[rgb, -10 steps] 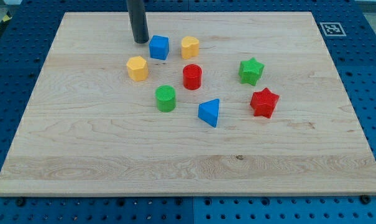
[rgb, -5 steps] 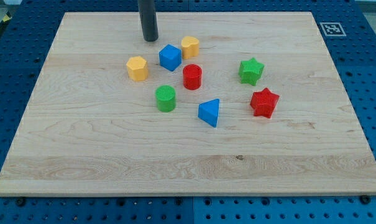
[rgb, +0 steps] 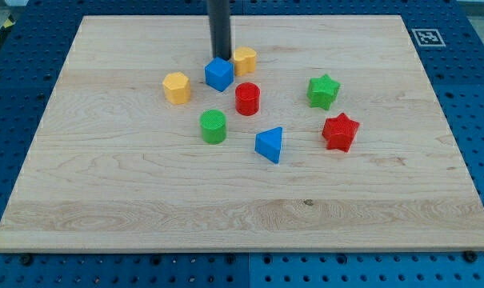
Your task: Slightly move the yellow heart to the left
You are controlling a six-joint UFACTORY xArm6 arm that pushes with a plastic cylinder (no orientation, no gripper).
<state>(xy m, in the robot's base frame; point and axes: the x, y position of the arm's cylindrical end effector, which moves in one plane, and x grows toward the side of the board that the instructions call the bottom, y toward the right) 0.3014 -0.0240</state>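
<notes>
Your rod has no pincer to report, and my tip (rgb: 221, 58) sits just behind the blue cube (rgb: 219, 74), left of the yellow heart (rgb: 245, 60), so it needs the heart's right side to push left.

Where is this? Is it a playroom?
More likely a robot lab bench: a wooden board sits on a blue pegboard table, with a printed tracking marker at its corner and toy blocks for pushing.

— What's the board (rgb: 146, 200) made of?

— Pale wood, matt, with fine grain running across and one small dark knot.

— And the blocks?

— Plastic by the look — the red star (rgb: 340, 132) and green cylinder (rgb: 214, 126) show fine ribbed layers, dull rather than glossy.

— The rod (rgb: 220, 28)?

— Smooth, dark, faint sheen.
</notes>
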